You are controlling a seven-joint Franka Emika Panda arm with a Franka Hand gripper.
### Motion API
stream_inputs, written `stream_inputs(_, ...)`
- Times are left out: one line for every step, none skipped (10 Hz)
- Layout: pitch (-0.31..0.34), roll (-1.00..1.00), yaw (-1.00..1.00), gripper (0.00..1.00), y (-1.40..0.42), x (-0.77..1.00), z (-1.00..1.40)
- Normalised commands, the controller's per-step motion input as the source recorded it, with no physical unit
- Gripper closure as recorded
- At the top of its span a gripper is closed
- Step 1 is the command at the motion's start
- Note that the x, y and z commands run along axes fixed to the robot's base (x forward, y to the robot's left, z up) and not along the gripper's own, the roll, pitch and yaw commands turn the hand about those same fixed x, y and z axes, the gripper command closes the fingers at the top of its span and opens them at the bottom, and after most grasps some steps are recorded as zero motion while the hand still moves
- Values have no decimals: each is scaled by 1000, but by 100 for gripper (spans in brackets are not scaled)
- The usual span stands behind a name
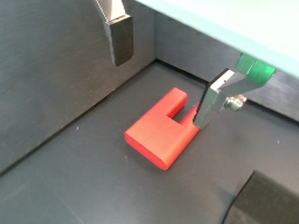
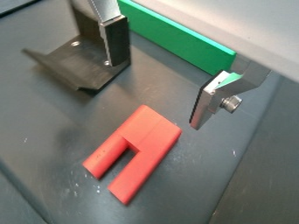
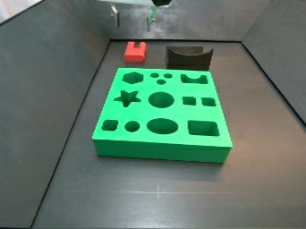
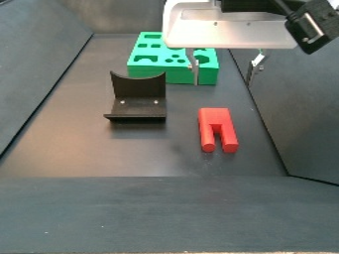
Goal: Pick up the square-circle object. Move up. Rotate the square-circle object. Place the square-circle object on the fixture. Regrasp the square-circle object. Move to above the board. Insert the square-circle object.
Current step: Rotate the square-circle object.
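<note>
Wrist views first: in both I see the gripper [image 1: 163,74] with its jaws spread wide, and nothing sits between the silver fingers [image 1: 121,39]. The square-circle object [image 1: 162,131] lies flat on the dark floor below, untouched; one finger stands just beside its notched end, and it hangs clear of the floor. In a wrist view the same red piece [image 2: 132,152] shows two prongs pointing away from the board [image 2: 176,39], whose green edge runs behind the fingers [image 2: 114,39]. The fixture [image 2: 76,66] stands near one finger, well apart from the red piece. The gripper [image 2: 163,74] is above the red piece.

Side views next: in a side view the board [image 3: 165,114] lies in the middle of the floor, with the square-circle object [image 3: 135,52] and the fixture [image 3: 188,55] beyond its far edge, side by side but not touching. The gripper [image 3: 134,12] is partly cut off at the frame edge there. In a side view I see the gripper [image 4: 225,65] hanging over the square-circle object [image 4: 217,130], the fixture [image 4: 137,96] beside it and the board [image 4: 175,54] behind.
</note>
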Motion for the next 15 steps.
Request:
stream_inputs(-63,18,390,0,1,39,-34)
stream_inputs(-62,17,249,0,1,36,-36)
stream_inputs(0,0,0,0,0,0,-1000)
stream_inputs(-10,-1,-51,0,0,7,-1000)
stream_inputs(-20,-10,-45,0,-1,12,-1000)
stream_inputs(-27,-24,-33,0,2,16,-1000)
stream_inputs(-32,-39,-21,0,3,22,-1000)
stream_inputs(-36,-61,-4,0,3,35,-1000)
stream_inputs(-35,-76,6,0,4,45,-1000)
stream_inputs(-31,-92,14,0,6,51,-860)
stream_inputs(-31,-99,16,0,7,54,-782)
stream_inputs(-32,-108,16,0,12,52,-634)
stream_inputs(-36,-114,14,0,15,49,-527)
stream_inputs(-41,-122,10,0,17,46,-388)
stream_inputs(-46,-127,10,0,18,42,-322)
